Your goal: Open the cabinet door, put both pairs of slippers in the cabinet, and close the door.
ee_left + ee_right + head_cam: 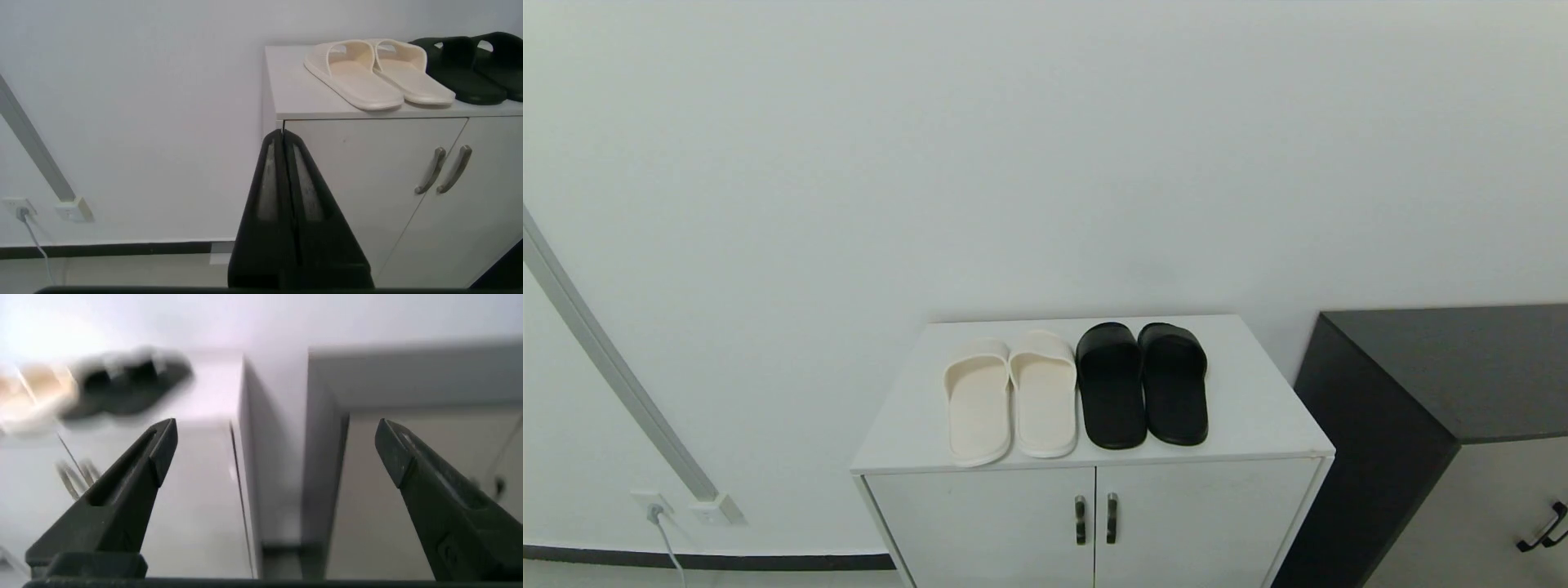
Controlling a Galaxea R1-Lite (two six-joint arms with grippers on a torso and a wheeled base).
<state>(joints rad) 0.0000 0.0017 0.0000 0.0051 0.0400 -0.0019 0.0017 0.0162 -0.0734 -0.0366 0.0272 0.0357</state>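
Both pairs are sitting on cabinet [1258, 408] top: white slippers [1011, 396] w/ heels at front edge, black slippers [1142, 384] just beside, twd right edge. Doors [980, 523] shut. L gripper [283, 135] is pressed together, pointing at left front corner. R gripper [276, 429] is spread wide, facing gap btwn cabinet and dark cabinet [1372, 441]. Risks: handles [1081, 519] are sitting almost touching, so prob snagging both; knocking white heels off the edge. Right side is looking tight for door swing, left open.
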